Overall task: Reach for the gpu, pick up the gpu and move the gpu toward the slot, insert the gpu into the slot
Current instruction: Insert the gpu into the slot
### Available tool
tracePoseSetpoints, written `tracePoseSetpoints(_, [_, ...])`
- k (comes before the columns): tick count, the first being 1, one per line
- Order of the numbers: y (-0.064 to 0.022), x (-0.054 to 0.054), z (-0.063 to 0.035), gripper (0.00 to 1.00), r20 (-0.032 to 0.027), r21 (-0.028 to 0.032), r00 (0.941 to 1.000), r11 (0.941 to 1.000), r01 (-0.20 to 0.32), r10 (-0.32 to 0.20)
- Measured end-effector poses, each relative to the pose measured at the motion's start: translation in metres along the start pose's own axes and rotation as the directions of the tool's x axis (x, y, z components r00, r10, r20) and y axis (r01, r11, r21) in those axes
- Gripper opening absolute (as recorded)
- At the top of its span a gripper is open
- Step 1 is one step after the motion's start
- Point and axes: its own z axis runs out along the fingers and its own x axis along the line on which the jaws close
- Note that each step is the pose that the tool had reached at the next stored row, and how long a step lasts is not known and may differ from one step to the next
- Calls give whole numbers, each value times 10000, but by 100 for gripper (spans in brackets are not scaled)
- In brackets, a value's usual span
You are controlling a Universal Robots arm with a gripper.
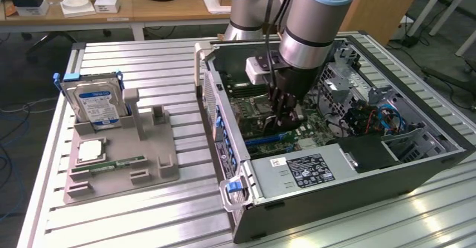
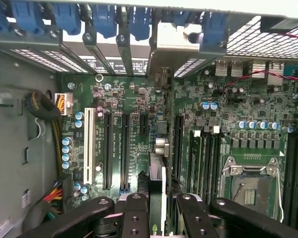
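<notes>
Blue-labelled hard drive (image 1: 95,103) upright in grey holder (image 1: 153,145); green memory stick (image 1: 111,163) flat; possibly processor (image 1: 88,149) beside.

There is one of each: computer case (image 1: 335,198), graphics card (image 2: 157,198), hard drive (image 1: 95,100), memory stick (image 1: 111,164), processor chip (image 1: 89,149), grey holder (image 1: 153,153), robot arm (image 1: 316,19).

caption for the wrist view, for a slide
Gripper holds the gpu edge-on over the motherboard in the open case.
</notes>
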Motion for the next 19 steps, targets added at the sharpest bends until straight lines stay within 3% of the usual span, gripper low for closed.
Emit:
tracePoseSetpoints(5, [28,-4,70,26,0,-2,10000,10000,46,-46])
tracePoseSetpoints(19, [43,-19,88,26,-1,-3,10000,10000,53,-53])
